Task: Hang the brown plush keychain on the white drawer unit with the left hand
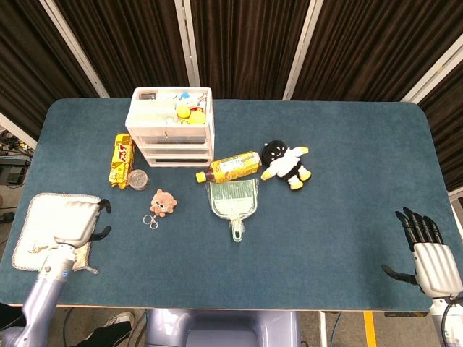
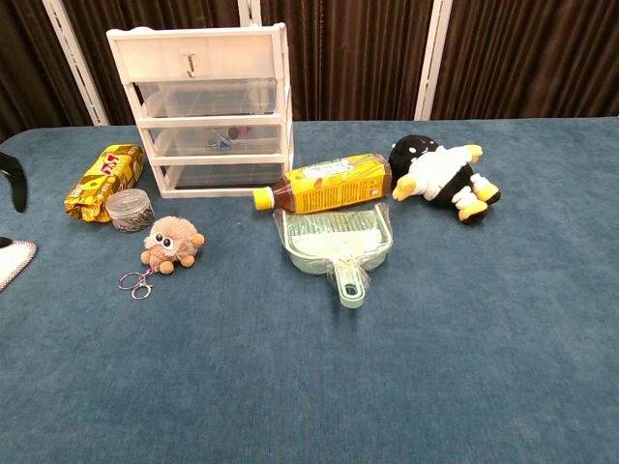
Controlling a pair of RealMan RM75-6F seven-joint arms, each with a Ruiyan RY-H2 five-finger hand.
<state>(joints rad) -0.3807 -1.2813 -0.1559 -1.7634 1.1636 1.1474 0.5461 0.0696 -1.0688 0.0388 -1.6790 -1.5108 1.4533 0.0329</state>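
Left hand open, empty

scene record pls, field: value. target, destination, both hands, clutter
target: brown plush keychain lying on the table, ring toward the near edge, not held
destination: white drawer unit, small hook on top drawer front, nothing on it
left hand: over white cloth, holds nothing, left of the keychain
right hand: near right table corner, fingers apart, holds nothing
clutter: yellow snack pack, small jar, drink bottle, green dustpan, black-and-white plush
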